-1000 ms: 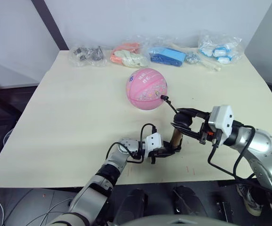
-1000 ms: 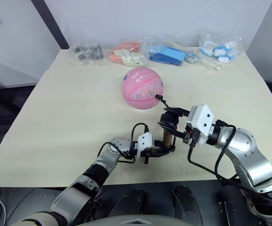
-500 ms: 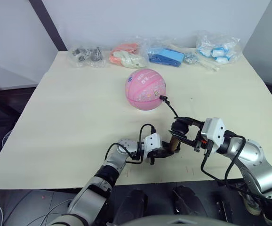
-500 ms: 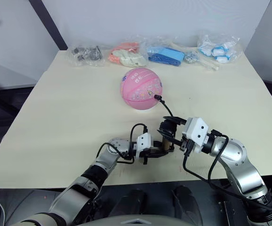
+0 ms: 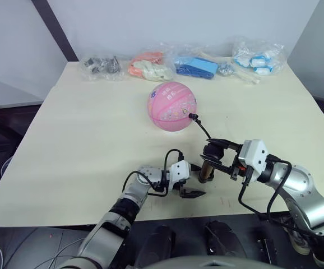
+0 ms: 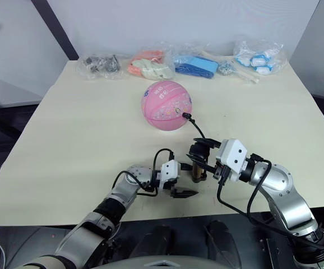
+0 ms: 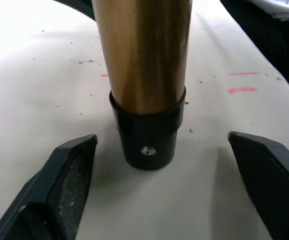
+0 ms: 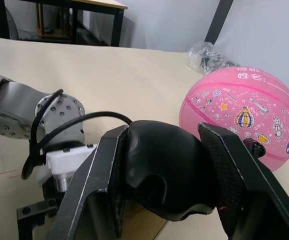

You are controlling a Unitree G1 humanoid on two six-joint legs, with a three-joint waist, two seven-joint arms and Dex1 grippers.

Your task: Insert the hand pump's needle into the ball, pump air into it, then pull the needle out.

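Left wrist view shows the left pincer [image 7: 159, 190] spread wide around the hand pump [image 7: 145, 75]'s rigid, slick barrel base on the counter [image 5: 83, 140]. Right pincer [image 8: 167, 172] clamps the handle; ball [image 5: 173, 106] at twelve o'clock. Back the left pincer away from the base cap.

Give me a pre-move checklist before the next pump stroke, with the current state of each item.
1. Right pincer shut on the black handle of the gold-bronze hand pump: ok.
2. Pump barrel upright, black base cap resting on the cream table: ok.
3. Left pincer bracing the pump base: not ok; its fingers stand open on either side of the cap, apart from it.
4. Thin black hose runs from the pump to the pink rubber ball: ok.
5. Needle seated in the ball: cannot tell; only the black fitting shows at the ball's surface.
6. Ball resting on the table, apart from the plastic bags behind: ok.
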